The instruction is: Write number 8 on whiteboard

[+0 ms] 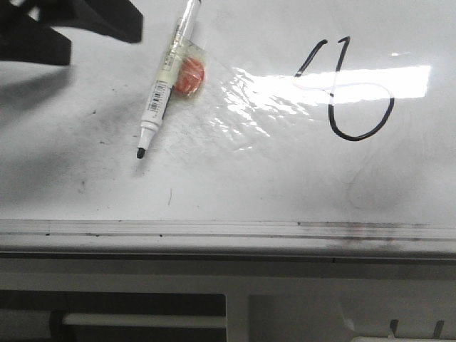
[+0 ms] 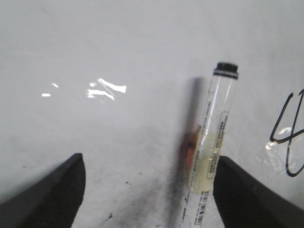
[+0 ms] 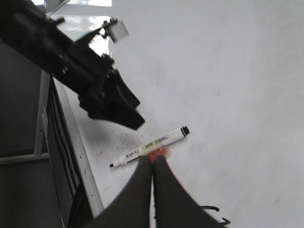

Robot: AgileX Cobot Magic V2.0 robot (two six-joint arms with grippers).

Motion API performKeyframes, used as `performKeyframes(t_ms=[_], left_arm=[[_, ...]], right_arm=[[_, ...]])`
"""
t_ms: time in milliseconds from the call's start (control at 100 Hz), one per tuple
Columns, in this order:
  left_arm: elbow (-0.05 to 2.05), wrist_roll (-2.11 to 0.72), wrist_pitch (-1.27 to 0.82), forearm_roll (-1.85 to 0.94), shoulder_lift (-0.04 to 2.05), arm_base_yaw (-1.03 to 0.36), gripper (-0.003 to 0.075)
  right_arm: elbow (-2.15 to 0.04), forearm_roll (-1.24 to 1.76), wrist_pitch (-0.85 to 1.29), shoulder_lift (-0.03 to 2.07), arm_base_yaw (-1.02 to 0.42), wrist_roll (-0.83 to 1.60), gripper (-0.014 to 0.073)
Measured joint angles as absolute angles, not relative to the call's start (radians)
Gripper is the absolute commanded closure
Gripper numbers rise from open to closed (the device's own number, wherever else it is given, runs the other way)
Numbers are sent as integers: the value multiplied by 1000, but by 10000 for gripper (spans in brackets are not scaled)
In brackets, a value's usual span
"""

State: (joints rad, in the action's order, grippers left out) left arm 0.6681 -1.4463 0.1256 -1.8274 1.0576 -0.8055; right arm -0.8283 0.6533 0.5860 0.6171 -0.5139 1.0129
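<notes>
I see the whiteboard (image 1: 85, 178) lying flat — glossy, grey-smudged, a silver rail (image 1: 214, 229) along its near edge. On it lies an uncapped marker (image 1: 165, 85), orange-taped at mid-barrel, well apart from the black number 8 (image 1: 349, 89).

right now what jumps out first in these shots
The black number 8 drawn on the right part of the whiteboard catches the eye first, its top left unclosed. Next is the uncapped marker lying left of it with an orange-red tag taped to its barrel, tip pointing toward the board's near rail. The left claw hangs open over the marker, while the right claw is shut, its fingertips pressed together.
</notes>
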Motion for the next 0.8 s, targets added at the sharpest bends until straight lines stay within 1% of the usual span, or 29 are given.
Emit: performKeyframes(t_ms=[20,100,130,150,200,220,250,270,290,340,460,560,800], left_arm=[[658,-1446,126,-1827,1030,-807,234],[609,-1446,123,-1826,923,-808,332],[587,-1446,116,-1826,882,-808,387],[570,-1446,114,-1826,851,-808,411],[525,-1446,95,-1824,776,-809,510],[505,-1446,89,-1824,743,-809,535],[471,-1446,72,-1824,699,-809,599],[457,-1446,60,-1824,666,-809,623],[438,-1446,51,-1824,633,-809,671],[395,-1446,14,-1822,560,-809,742],[305,-1446,-69,-1818,413,-809,741],[257,-1446,-120,-1812,339,-809,741],[208,-1446,-140,-1808,296,-809,741]], right_arm=[[-817,650,583,608,-514,1013,654],[-762,640,565,553,-514,1011,641],[-730,637,555,527,-514,1009,632],[-711,632,543,507,-514,1007,633],[-660,625,510,451,-514,993,633],[-638,620,493,425,-514,985,633],[-608,618,468,389,-514,978,633],[-585,615,449,360,-514,975,634],[-563,615,431,332,-514,970,636],[-517,612,395,267,-514,968,637],[-441,612,356,135,-514,964,637],[-425,630,346,67,-514,964,637],[-422,643,339,36,-514,962,637]])
